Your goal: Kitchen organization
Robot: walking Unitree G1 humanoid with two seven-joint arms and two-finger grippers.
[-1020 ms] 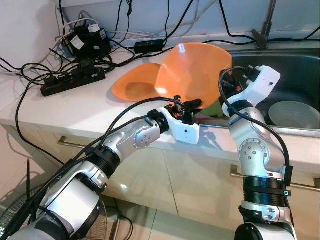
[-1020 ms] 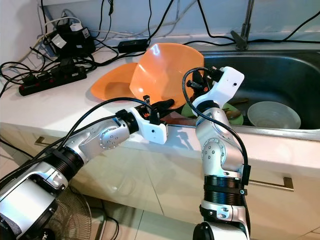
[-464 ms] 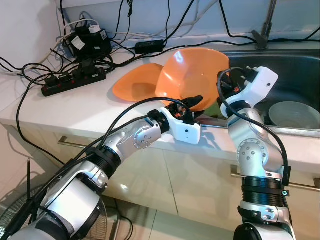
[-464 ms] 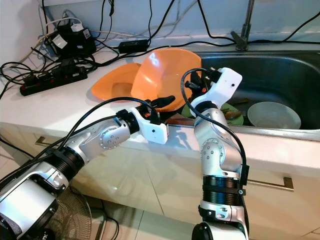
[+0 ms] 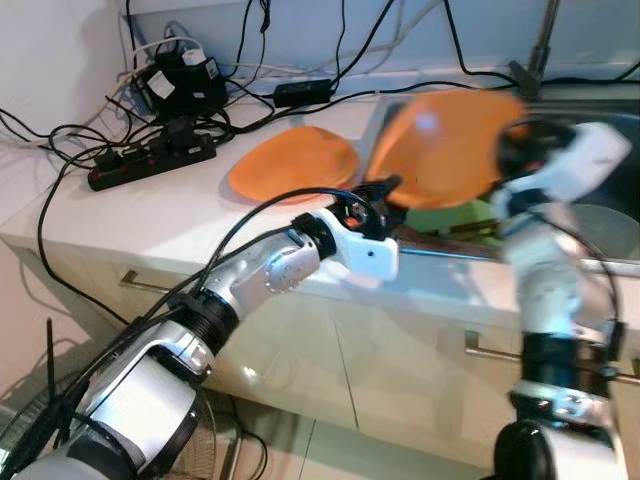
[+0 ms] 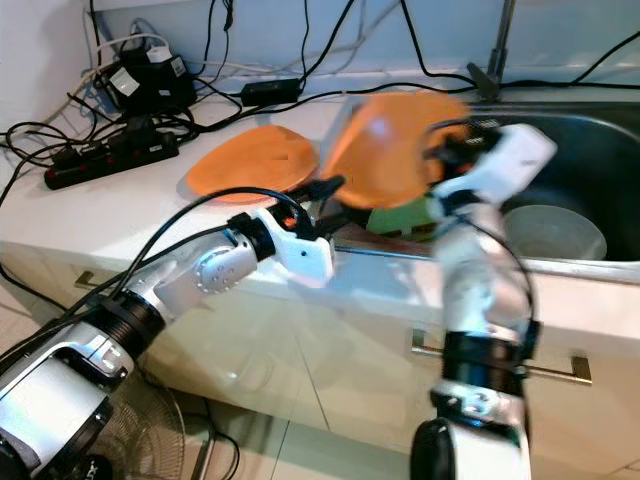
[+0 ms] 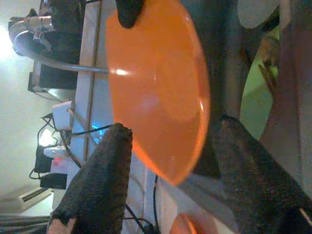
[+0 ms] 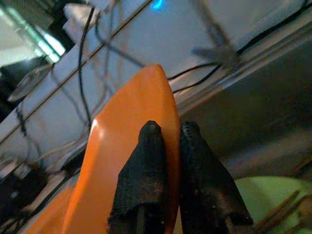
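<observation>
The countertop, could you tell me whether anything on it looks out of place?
Yes: a power strip and a tangle of black cables lie on the counter close to the sink, an odd, risky spot for electrics.

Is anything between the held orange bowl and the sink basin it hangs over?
Nothing visible blocks it. The right gripper pinches the orange bowl by its rim above the sink; a green plate and grey bowl already lie inside.

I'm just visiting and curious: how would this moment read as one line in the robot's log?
right tool: shut on orange bowl, over sink edge | left tool: open, beside bowl | orange plate: on counter
</observation>
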